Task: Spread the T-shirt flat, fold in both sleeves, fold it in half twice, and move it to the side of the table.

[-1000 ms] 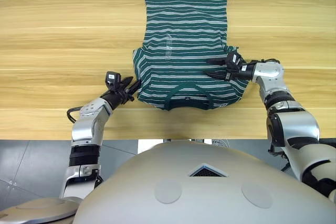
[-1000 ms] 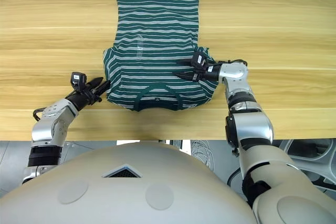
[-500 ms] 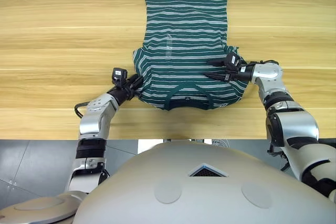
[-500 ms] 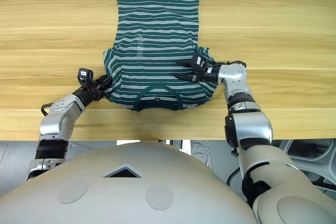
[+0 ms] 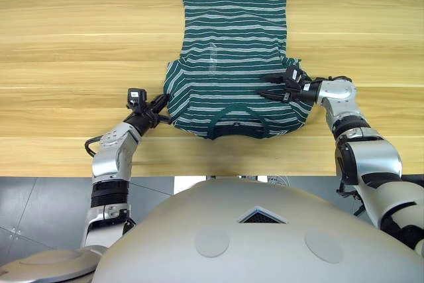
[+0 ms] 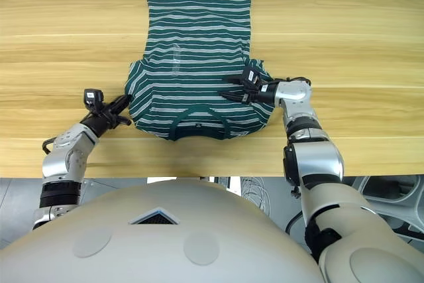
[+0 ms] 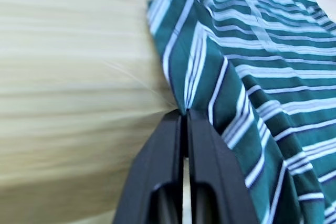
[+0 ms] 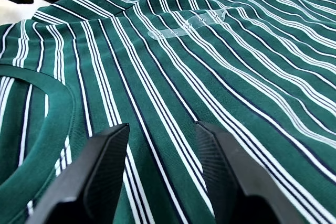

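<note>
While tight on T-shirt, left claw

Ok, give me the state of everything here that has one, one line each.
T-shirt: laid out on the table, collar toward the robot, not yet folded in half.
left gripper: shut on the T-shirt's left edge.
right gripper: open, over the T-shirt beside the collar.

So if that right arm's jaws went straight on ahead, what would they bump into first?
Most likely the T-shirt itself: the open right gripper points low across its striped front, though its height above the cloth is unclear.
</note>
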